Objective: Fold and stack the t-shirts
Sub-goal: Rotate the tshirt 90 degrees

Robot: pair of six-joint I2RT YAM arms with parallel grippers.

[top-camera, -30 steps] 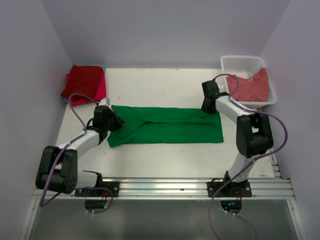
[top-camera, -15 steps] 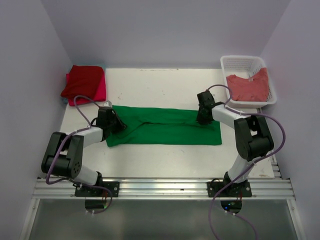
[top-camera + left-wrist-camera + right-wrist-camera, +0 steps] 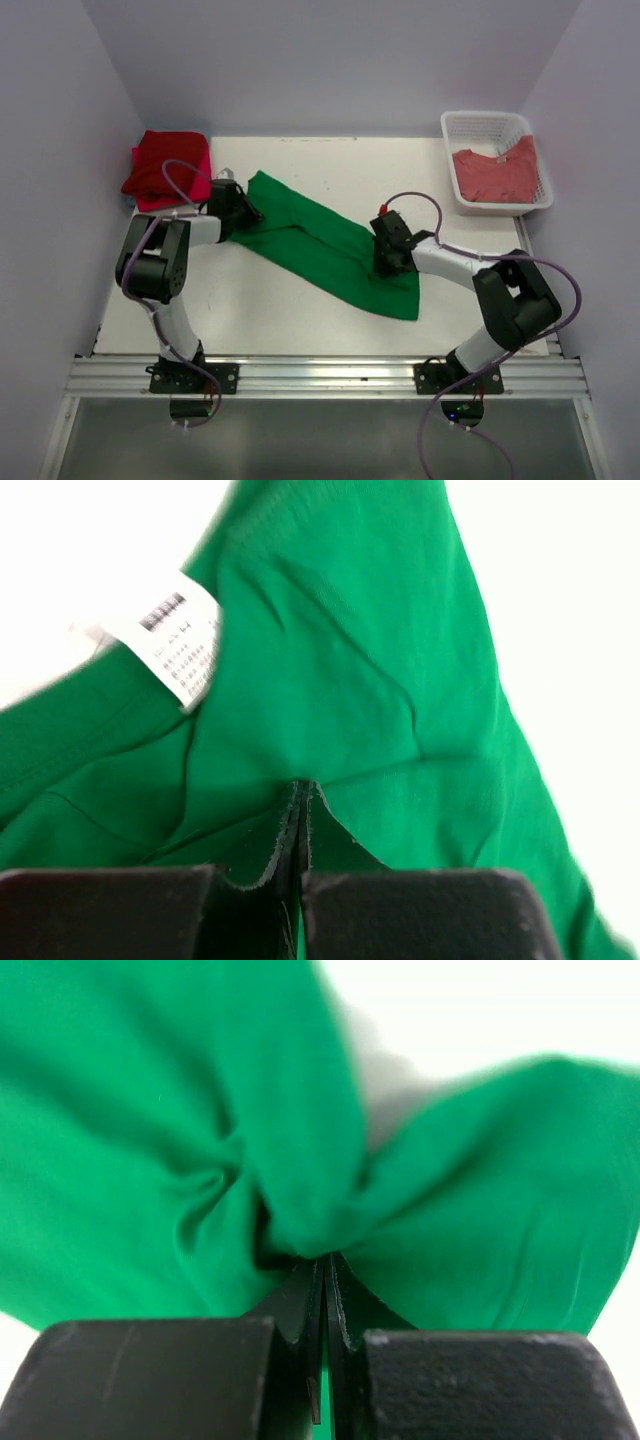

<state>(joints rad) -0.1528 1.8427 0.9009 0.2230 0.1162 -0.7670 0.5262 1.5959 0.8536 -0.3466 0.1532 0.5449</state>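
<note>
The bright green t-shirt lies as a long folded strip slanting across the table from upper left to lower right. My left gripper is shut on its upper left end; the left wrist view shows the cloth pinched between the closed jaws, with a white label beside. My right gripper is shut on the lower right end, green cloth bunched at the jaws. A folded red and pink stack lies at the back left. A salmon-red t-shirt lies in the basket.
The white lattice basket stands at the back right corner. Pale walls close in the table on three sides. A metal rail runs along the near edge by the arm bases.
Both grippers have moved with the green shirt: the left end went back and slightly right, the right end came forward and left, turning the strip from level to diagonal.
</note>
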